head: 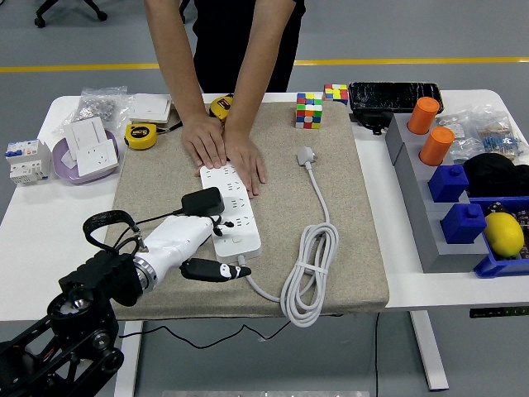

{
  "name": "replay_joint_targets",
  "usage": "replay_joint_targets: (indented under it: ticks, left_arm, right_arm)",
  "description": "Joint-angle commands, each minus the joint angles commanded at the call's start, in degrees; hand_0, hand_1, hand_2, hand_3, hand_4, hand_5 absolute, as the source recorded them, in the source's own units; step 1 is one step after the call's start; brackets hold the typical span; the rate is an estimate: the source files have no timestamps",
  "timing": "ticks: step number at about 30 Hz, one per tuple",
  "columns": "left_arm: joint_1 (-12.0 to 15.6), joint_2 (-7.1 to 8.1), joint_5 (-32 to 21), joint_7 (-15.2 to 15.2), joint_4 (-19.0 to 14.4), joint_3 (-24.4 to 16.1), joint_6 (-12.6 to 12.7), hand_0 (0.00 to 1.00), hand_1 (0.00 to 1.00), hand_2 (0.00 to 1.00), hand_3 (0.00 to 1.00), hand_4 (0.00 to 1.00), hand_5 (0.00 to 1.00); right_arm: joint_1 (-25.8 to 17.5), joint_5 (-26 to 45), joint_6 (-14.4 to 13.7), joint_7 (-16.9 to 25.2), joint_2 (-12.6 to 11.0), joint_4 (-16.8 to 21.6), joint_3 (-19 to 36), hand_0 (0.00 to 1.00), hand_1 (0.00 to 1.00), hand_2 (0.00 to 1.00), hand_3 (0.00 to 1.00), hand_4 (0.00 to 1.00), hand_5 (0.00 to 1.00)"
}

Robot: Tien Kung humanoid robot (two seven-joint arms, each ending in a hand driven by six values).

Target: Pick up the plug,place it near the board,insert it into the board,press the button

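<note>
The white power strip [234, 208] lies on the beige mat [355, 240]. A black plug [202, 201] sits on the strip's left side, apart from my hand. My left hand [225, 246] hovers at the strip's near end, beside the cable exit, holding nothing. Its black thumb [213, 270] points right over the mat, and its other fingers are loosely bent toward the strip. At the far end, a person's two hands [223, 150] press flat on the strip. My right arm is out of sight.
The strip's own white cable lies coiled [310, 273] on the mat, its plug [307, 155] farther back. Rubik's cubes [309, 110] and tape measures [141, 136] line the far edge. A purple dish with sockets [85, 153] sits left, and bins with blocks [450, 186] stand right.
</note>
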Motion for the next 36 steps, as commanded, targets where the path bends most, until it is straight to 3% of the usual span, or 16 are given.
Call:
replay_joint_targets:
  ticks: [1, 2, 7, 8, 13, 14, 19, 20, 29, 36]
  left_arm:
    - [0.00, 0.01, 0.12, 0.23, 0.00, 0.00, -0.36, 0.258, 0.141, 0.252, 0.857, 0.803, 0.357]
    - [0.02, 0.00, 0.22, 0.38, 0.00, 0.00, -0.63, 0.185, 0.051, 0.178, 0.808, 0.692, 0.194]
    - [-0.32, -0.14, 0.27, 0.45, 0.00, 0.56, -0.50, 0.185, 0.051, 0.178, 0.808, 0.692, 0.194]
    - [-0.42, -0.20, 0.34, 0.41, 0.00, 0.72, -0.50, 0.180, 0.043, 0.170, 0.805, 0.629, 0.153]
    - [-0.92, -0.31, 0.29, 0.11, 0.00, 1.92, -0.01, 0.180, 0.043, 0.170, 0.805, 0.629, 0.153]
    - [-0.99, -0.30, 0.19, 0.05, 0.00, 2.10, 0.10, 0.180, 0.040, 0.166, 0.854, 0.552, 0.140]
    - [-1.82, -0.26, 0.22, -0.19, 0.00, 2.92, 0.38, 0.180, 0.040, 0.166, 0.854, 0.552, 0.140]
    - [-2.12, -0.31, 0.20, -0.44, 0.00, 3.28, 0.69, 0.179, 0.040, 0.165, 0.890, 0.482, 0.062]
    - [-2.85, -0.68, 0.53, -0.96, 0.83, 3.27, 1.19, 0.175, 0.039, 0.164, 0.894, 0.486, 0.058]
    - [-3.26, -0.91, 0.52, -1.47, 3.81, 3.65, 1.21, 0.175, 0.039, 0.162, 0.886, 0.484, 0.076]
  right_arm:
    - [0.01, 0.03, -0.01, 0.01, 0.00, 0.00, -0.02, 0.861, 0.768, 0.761, 0.791, 0.998, 0.864]
    - [0.02, 0.10, -0.02, 0.04, -0.01, 0.00, -0.08, 0.861, 0.768, 0.761, 0.791, 0.998, 0.864]
    - [0.02, 0.19, -0.02, 0.05, 0.01, 0.00, -0.11, 0.861, 0.768, 0.761, 0.791, 0.998, 0.864]
    - [0.01, 0.17, -0.02, 0.04, 0.02, 0.00, -0.07, 0.861, 0.768, 0.761, 0.791, 0.998, 0.864]
    - [0.04, 0.26, -0.04, 0.05, 0.02, 0.00, -0.07, 0.861, 0.768, 0.761, 0.791, 0.998, 0.864]
    - [0.05, 0.30, -0.04, 0.06, 0.02, 0.00, -0.08, 0.861, 0.768, 0.760, 0.791, 0.998, 0.864]
    - [0.14, 0.23, -0.03, 0.06, 0.03, 0.00, -0.04, 0.861, 0.768, 0.760, 0.791, 0.998, 0.864]
    - [0.13, 0.22, -0.02, 0.05, 0.03, 0.00, -0.03, 0.861, 0.768, 0.760, 0.791, 0.998, 0.865]
    - [0.14, 0.23, -0.04, 0.00, 0.05, 0.00, 0.05, 0.861, 0.768, 0.760, 0.790, 0.998, 0.864]
    - [0.18, 0.41, -0.05, 0.06, 0.04, 0.00, -0.13, 0.861, 0.768, 0.760, 0.791, 0.998, 0.864]
